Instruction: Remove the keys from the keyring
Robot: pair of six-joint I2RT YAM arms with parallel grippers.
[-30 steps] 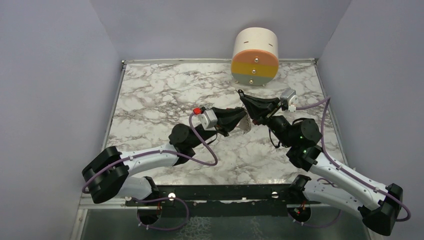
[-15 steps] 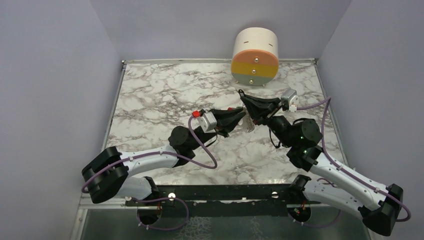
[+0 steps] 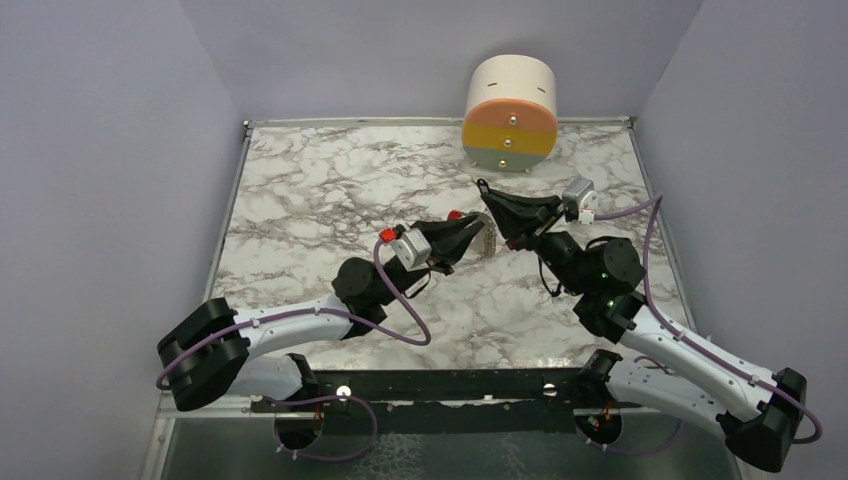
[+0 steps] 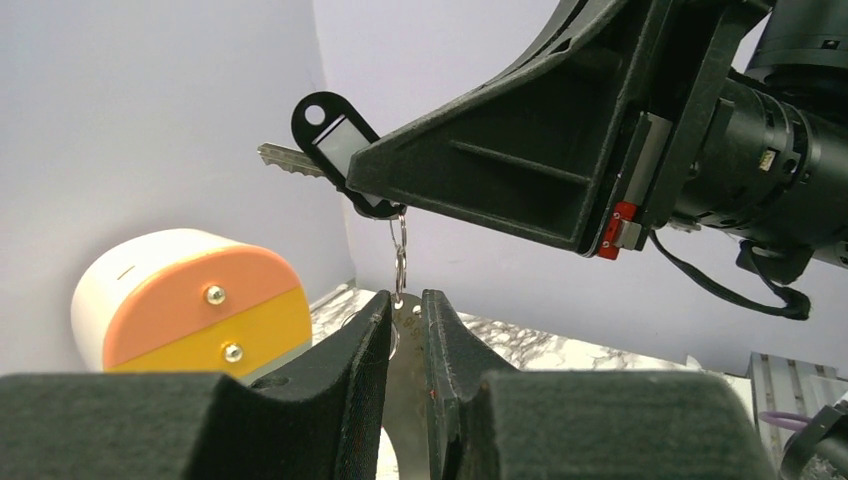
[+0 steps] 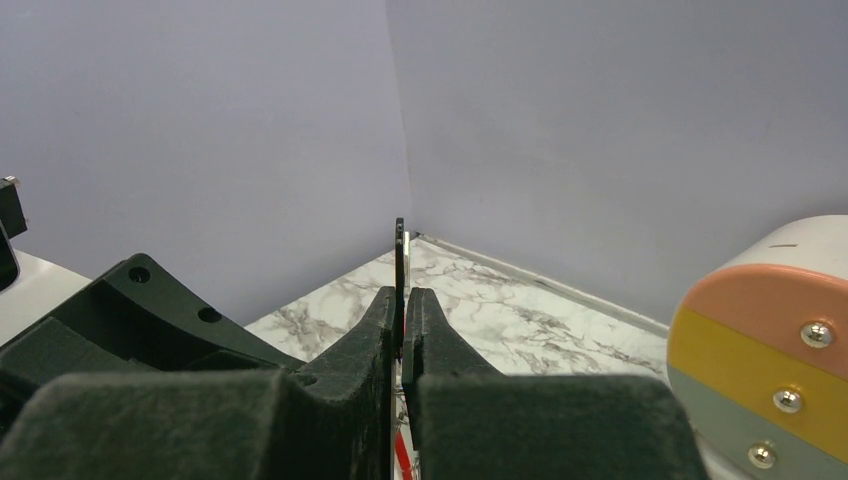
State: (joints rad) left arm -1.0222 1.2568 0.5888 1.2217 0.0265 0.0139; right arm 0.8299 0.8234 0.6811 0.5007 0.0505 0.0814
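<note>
Both grippers hold the key bunch in the air over the marble table. In the left wrist view my left gripper is shut on a flat silvery key. A short keyring chain of small metal loops rises from it to a black key tag, with a jagged key blade behind the tag. My right gripper is shut on that tag, seen edge-on in its own view. The top view shows the silvery strip between the grippers and a red piece beside my left gripper.
A round cream drawer unit with orange, yellow and grey fronts stands at the table's back edge; it also shows in the left wrist view and the right wrist view. Lilac walls close in the table on three sides.
My left wrist has turned and shifted slightly away from the right gripper. The silvery strip has moved a little, and more of the red piece now shows above the left fingers. The right arm is still.
</note>
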